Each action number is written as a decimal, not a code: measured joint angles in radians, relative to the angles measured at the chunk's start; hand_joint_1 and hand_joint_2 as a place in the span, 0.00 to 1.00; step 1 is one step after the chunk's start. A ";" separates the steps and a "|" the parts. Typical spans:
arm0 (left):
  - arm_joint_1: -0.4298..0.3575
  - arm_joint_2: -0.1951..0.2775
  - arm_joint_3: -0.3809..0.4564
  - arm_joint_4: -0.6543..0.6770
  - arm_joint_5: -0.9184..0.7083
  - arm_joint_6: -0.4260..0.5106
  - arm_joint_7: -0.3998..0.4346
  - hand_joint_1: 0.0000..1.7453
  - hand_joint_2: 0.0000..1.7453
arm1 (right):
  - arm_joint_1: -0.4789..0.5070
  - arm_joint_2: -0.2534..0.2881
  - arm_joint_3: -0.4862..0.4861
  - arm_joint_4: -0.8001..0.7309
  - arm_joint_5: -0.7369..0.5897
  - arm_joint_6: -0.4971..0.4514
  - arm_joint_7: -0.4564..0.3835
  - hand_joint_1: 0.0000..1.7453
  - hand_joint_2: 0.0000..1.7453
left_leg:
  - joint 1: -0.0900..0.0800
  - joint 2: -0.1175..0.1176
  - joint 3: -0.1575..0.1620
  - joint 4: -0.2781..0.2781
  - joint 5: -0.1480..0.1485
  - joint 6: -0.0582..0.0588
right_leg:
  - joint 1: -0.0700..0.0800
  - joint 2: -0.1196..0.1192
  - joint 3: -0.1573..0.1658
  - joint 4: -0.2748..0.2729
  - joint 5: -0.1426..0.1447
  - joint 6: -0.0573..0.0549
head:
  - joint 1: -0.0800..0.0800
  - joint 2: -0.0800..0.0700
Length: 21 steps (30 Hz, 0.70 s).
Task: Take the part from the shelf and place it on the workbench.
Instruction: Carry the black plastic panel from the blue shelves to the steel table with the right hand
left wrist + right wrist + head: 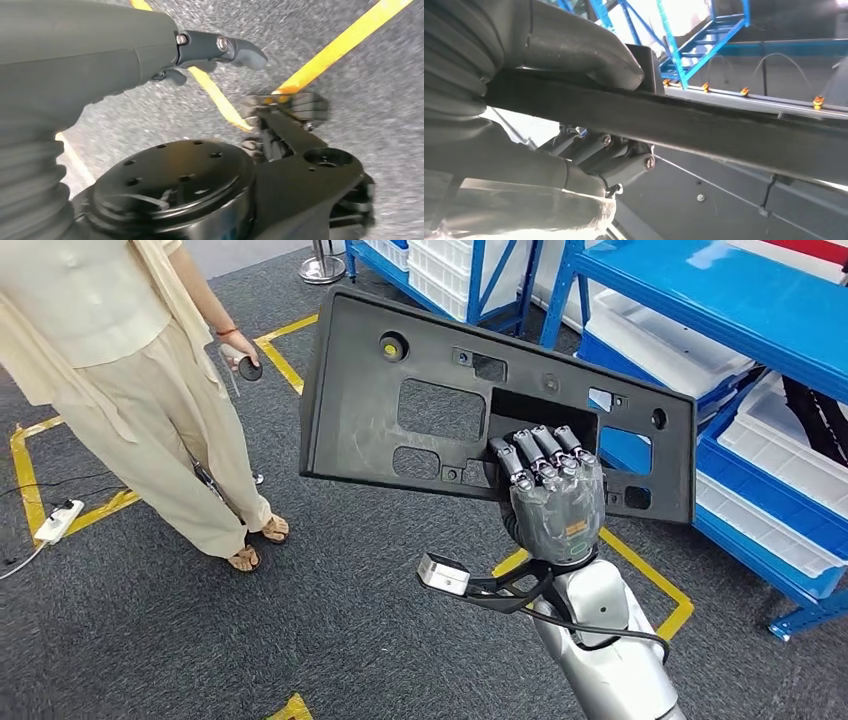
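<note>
The part [400, 380] is a large flat black plastic panel with several cut-outs and a yellow plug. It hangs in the air, tilted, above the grey carpet. My right hand [553, 490] grips its near edge, fingers hooked into a large cut-out. Up close in the right wrist view, the panel's edge [704, 125] runs between the thumb [589, 50] and the darker fingers [619, 155]. My left hand [125, 55] hangs over the floor, holding nothing; whether its fingers are curled or apart I cannot tell.
A person [130, 360] in beige clothes stands at the left, holding a small dark device [248, 367]. Blue shelving [730, 300] with white bins [770, 440] runs along the right and back. Yellow tape lines [650, 575] mark the carpet. A white power strip [58, 520] lies far left.
</note>
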 joint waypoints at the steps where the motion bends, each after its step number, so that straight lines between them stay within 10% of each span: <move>1: -0.001 0.000 0.004 0.000 0.003 0.000 -0.001 0.00 1.00 | -0.009 -0.001 0.004 0.006 0.001 0.000 0.002 1.00 1.00 | 0.004 0.007 -0.024 0.052 -0.018 -0.006 | 0.001 -0.011 0.000 0.000 -0.001 0.000 | 0.000 0.000; 3: -0.002 0.000 0.010 0.000 0.007 0.000 -0.001 0.00 1.00 | -0.027 -0.003 0.011 0.019 0.002 0.000 0.007 1.00 1.00 | 0.013 0.016 -0.023 0.053 0.000 -0.015 | 0.000 -0.033 0.001 0.000 -0.002 0.000 | 0.000 0.000; 6: 0.000 -0.001 0.014 0.000 0.007 0.001 0.001 0.00 1.00 | -0.052 -0.007 0.017 0.030 0.004 -0.001 0.011 1.00 1.00 | 0.020 0.063 0.075 -0.135 0.083 -0.018 | 0.005 -0.057 0.002 0.003 -0.008 0.008 | -0.001 0.000; 11: 0.004 0.000 0.023 0.000 0.009 0.002 0.001 0.00 1.00 | -0.092 -0.014 0.023 0.046 0.004 -0.001 0.011 1.00 1.00 | 0.006 0.050 0.101 -0.205 0.102 0.016 | 0.017 -0.089 0.000 0.011 -0.020 0.033 | 0.008 0.000; 17: 0.002 -0.001 0.032 0.000 0.010 0.002 0.000 0.00 1.00 | -0.104 -0.026 0.031 0.064 0.004 -0.001 0.014 1.00 1.00 | 0.011 -0.016 0.098 -0.214 0.115 0.043 | 0.002 0.010 -0.149 0.316 -0.146 0.033 | 0.014 0.000; 21: 0.002 -0.003 0.035 0.000 0.011 0.003 0.000 0.00 1.00 | -0.118 -0.030 0.038 0.079 0.004 -0.001 0.025 1.00 1.00 | 0.010 -0.063 0.098 -0.211 0.117 0.034 | -0.015 0.044 -0.059 0.110 -0.045 0.069 | 0.015 0.000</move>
